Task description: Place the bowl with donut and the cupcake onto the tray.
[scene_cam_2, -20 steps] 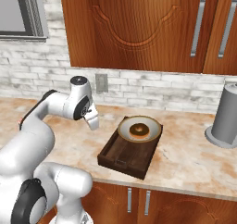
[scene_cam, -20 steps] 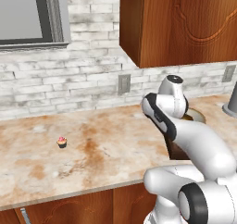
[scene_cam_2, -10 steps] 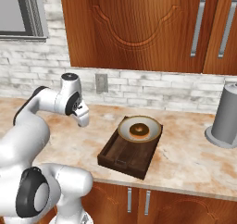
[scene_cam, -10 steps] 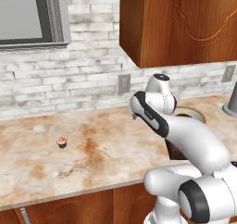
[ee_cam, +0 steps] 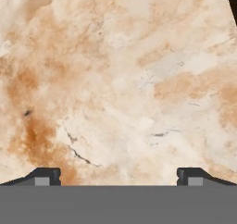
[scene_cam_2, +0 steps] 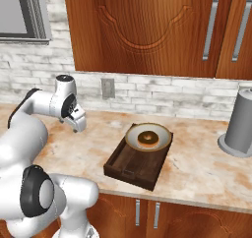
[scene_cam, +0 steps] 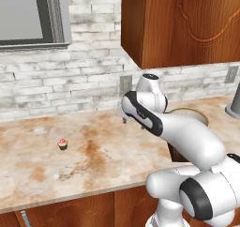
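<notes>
The tan-rimmed bowl rests on the far end of the dark wooden tray, with the glazed donut inside it. In the left base view only the bowl's rim peeks out behind my arm. The pink-frosted cupcake stands alone on the counter far to the left. My gripper hangs over bare marble left of the tray, between tray and cupcake, also seen at the arm's end. In the hand view the gripper is open, fingertips wide apart with nothing between them.
A grey cylindrical canister stands on the counter right of the tray. A wall outlet sits on the brick backsplash, with wooden upper cabinets above and a window at the left.
The arm has swung left, away from the tray and bowl toward the cupcake's side of the counter. The gripper stays open and empty.
</notes>
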